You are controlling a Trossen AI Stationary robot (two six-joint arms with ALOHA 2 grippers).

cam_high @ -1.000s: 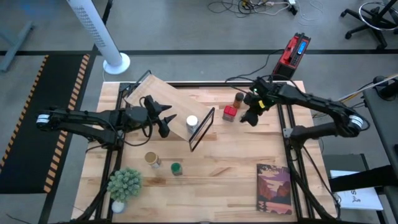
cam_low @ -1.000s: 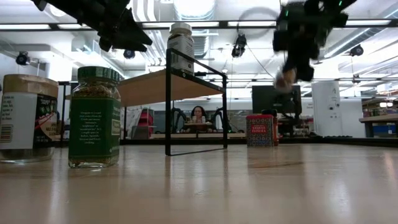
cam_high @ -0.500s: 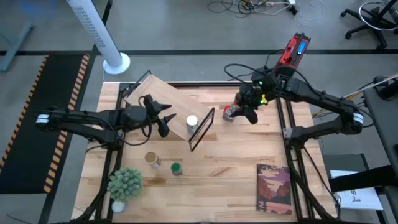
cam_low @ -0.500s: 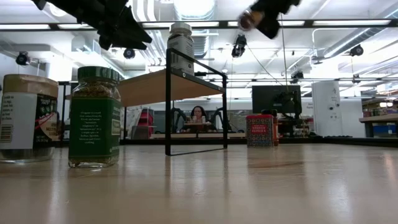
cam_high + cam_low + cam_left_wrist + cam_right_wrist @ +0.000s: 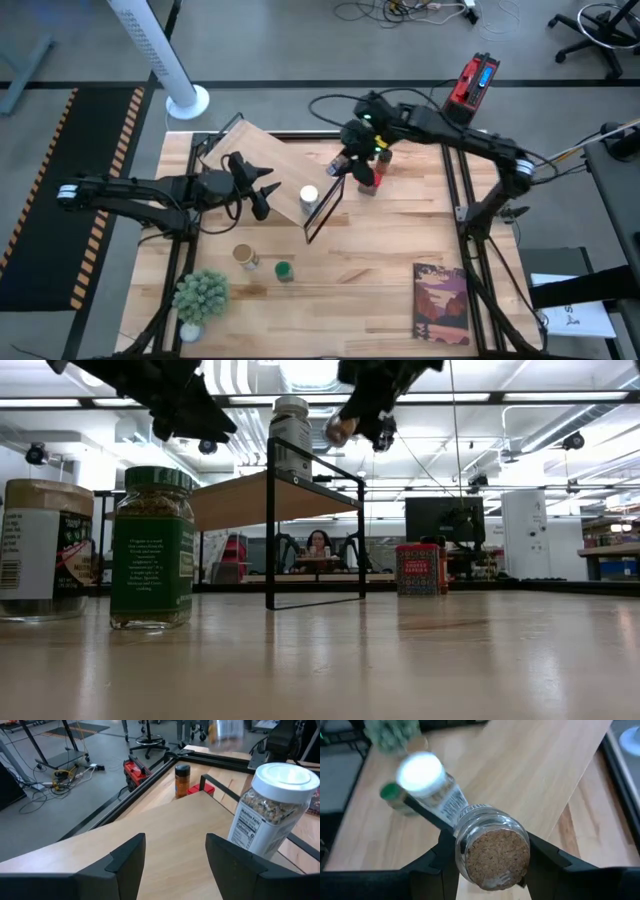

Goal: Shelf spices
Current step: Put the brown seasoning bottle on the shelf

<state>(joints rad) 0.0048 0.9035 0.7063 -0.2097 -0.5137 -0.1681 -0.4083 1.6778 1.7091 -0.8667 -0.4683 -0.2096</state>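
Two arms over the table: the right gripper (image 5: pixel 347 163) is clamped on a small cork-topped jar (image 5: pixel 492 851), holding it in the air right by the shelf's (image 5: pixel 262 160) black frame (image 5: pixel 326 205) end. The left gripper (image 5: pixel 262 190) hovers over the plank with its fingers apart and nothing between them. One white-lidded jar (image 5: pixel 309 196) already sits on the shelf at the frame. On the tabletop, the red tin (image 5: pixel 368 182) and dark-lidded jar (image 5: pixel 384 157) sit near the right gripper, while the tan-topped jar (image 5: pixel 243 256) and green-lidded jar (image 5: pixel 284 271) stand near the plant (image 5: pixel 201 295).
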